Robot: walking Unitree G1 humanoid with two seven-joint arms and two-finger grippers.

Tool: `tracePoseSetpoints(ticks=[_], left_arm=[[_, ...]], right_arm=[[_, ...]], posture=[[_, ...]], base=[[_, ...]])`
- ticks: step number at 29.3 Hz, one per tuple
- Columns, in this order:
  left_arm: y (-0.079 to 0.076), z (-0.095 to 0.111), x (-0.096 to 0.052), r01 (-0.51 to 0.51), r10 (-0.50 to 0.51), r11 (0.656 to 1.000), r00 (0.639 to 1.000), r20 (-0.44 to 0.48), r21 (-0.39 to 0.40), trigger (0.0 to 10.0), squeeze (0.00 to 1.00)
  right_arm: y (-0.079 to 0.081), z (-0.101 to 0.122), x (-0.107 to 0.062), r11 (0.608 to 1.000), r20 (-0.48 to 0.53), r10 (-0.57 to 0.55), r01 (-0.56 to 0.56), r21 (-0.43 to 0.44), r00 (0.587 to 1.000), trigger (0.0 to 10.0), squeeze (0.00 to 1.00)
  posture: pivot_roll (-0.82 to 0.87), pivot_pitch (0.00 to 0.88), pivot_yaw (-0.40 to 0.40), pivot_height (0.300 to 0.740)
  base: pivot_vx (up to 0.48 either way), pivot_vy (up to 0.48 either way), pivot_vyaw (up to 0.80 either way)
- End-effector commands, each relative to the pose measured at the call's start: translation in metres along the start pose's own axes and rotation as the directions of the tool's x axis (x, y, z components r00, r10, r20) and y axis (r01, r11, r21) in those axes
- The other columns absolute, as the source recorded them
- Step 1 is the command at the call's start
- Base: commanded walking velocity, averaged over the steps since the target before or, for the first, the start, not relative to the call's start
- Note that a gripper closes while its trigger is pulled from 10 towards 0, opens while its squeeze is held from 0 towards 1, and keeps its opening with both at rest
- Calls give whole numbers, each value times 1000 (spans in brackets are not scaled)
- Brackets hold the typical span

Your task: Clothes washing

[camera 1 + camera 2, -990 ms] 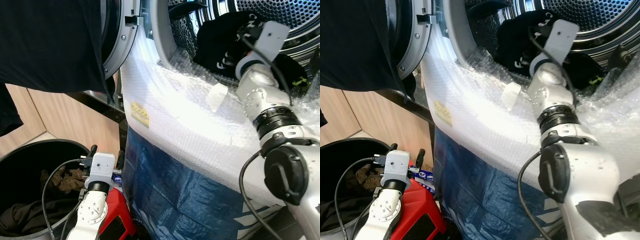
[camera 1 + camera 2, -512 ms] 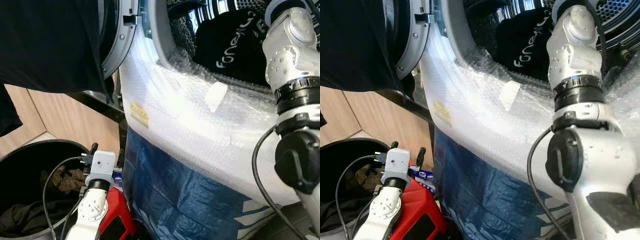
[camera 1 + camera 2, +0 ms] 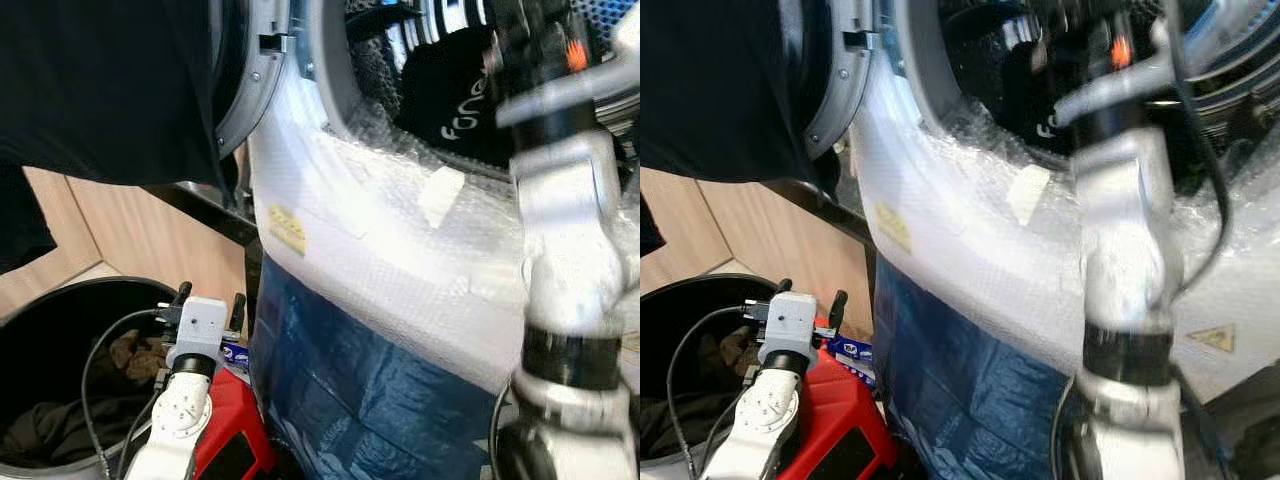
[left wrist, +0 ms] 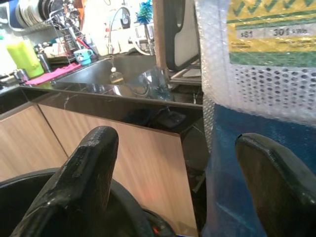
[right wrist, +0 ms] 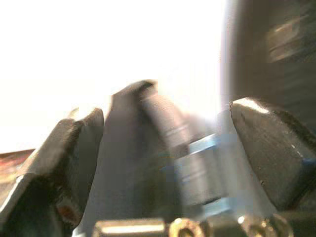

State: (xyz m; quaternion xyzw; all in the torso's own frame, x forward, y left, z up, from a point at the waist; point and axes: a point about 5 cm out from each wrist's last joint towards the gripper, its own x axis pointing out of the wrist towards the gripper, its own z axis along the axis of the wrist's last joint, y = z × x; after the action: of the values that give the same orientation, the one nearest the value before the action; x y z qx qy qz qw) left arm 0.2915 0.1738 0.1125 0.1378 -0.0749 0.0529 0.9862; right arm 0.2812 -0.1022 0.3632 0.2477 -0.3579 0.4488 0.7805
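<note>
A black garment with white lettering (image 3: 450, 100) lies inside the washing machine drum (image 3: 400, 40). My right arm (image 3: 560, 200) stands raised and blurred in front of the drum opening. In the right wrist view my right gripper (image 5: 168, 128) is open, with only blurred bright and grey shapes beyond its fingers (image 5: 266, 143). My left gripper (image 3: 210, 297) hangs low and open beside the machine, above a black bin (image 3: 40, 330) that holds dark and brown clothes (image 3: 135, 355). Nothing is between the left fingers (image 4: 84, 173).
The machine's front is wrapped in bubble wrap (image 3: 360, 230) over a blue tarp (image 3: 360, 400). Its grey door (image 3: 255, 90) stands open at the left. A black cloth (image 3: 100, 80) hangs at top left. A red object (image 3: 235, 430) sits under my left arm. Wooden cabinets (image 4: 148, 163) stand behind.
My right arm has pulled back out of the drum and swung upward across the view, leaving the black garment inside. The left arm has stayed put.
</note>
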Motion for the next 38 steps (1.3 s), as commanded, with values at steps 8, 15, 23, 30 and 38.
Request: tracePoseSetpoints(ticks=[8,15,23,30,38], left_arm=[[10,1,-4,-41,40,999,999,9,6,10000,0],[12,2,-7,-50,50,999,999,13,4,10000,0],[20,14,-12,-78,79,997,995,68,-14,10000,0],[29,40,-6,-86,86,996,983,162,-7,10000,0],[22,46,7,-39,44,999,988,149,-38,10000,0]], right_arm=[[45,-45,-42,979,-289,192,-162,127,938,10000,0],[44,-77,-79,983,-513,178,-169,64,840,10000,0],[17,-164,-194,997,-905,-3,-73,-38,425,10000,0],[-14,-194,-312,951,-948,-310,-31,-308,-68,10000,0],[-20,-188,-377,845,-783,-526,-96,-527,-334,10000,1000]], posture=[[56,54,-80,740],[73,39,-95,740],[100,9,-110,740],[112,3,-107,740],[135,28,-114,740]], base=[[0,0,0],[0,0,0],[0,0,0],[0,0,0],[0,0,0]])
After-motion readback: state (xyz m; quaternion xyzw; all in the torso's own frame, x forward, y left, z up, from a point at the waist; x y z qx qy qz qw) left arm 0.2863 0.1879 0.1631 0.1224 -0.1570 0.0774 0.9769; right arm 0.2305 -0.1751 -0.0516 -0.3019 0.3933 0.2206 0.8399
